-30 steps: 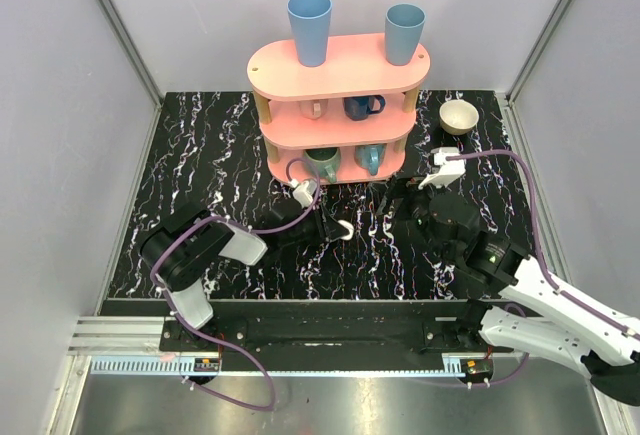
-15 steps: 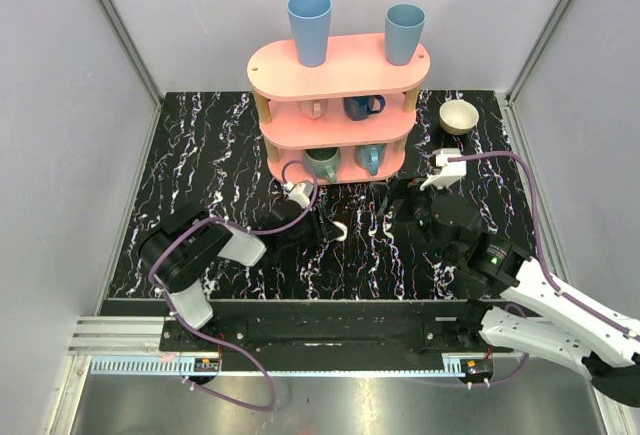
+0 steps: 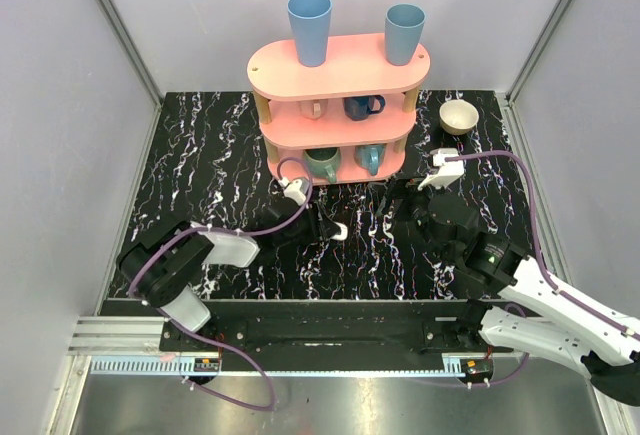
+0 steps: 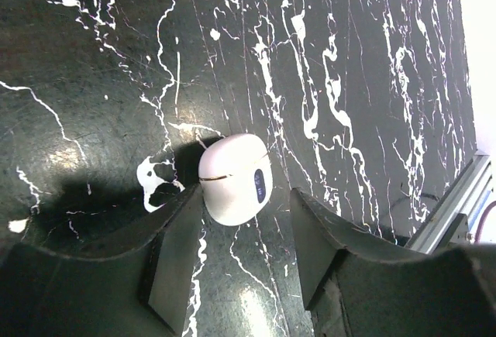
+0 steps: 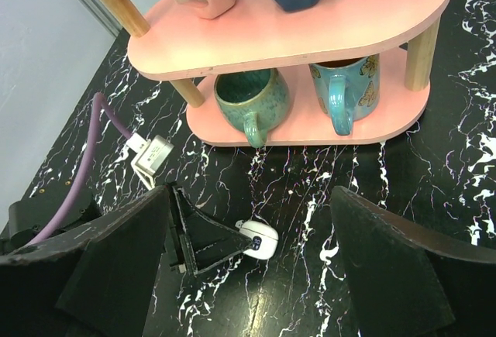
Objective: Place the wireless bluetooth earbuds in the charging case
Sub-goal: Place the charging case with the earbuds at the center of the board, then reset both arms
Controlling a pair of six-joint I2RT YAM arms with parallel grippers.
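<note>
Black stone-look table [image 3: 200, 155], veined all over with white, fills a booth closed by plain pale lilac walls [image 3: 60, 105]. Bare aluminium posts [image 3: 120, 30] run up the two far corners. A slotted metal rail [image 3: 120, 333] lies along the near edge, with brushed steel [image 3: 330, 405] below it.

At the far middle stands a pink three-tier shelf [image 3: 340, 67]. Two blue cups [image 3: 309, 25] sit on its top and mugs on the lower tiers; a green mug [image 5: 249, 98] and a teal mug [image 5: 345, 89] stand side by side on the lowest. A beige bowl [image 3: 459, 116] sits near the far right corner, apart from the shelf.

The white case [image 4: 235, 178] lies on the table in front of the shelf, its lid down. The left gripper [image 4: 248, 194] is low over it with its fingers apart: one is right against the case and the other stands off with a gap. The earbuds cannot be made out in any view.

The right gripper [image 5: 252, 191] hangs to the right of the case, fingers spread wide with nothing between them.
</note>
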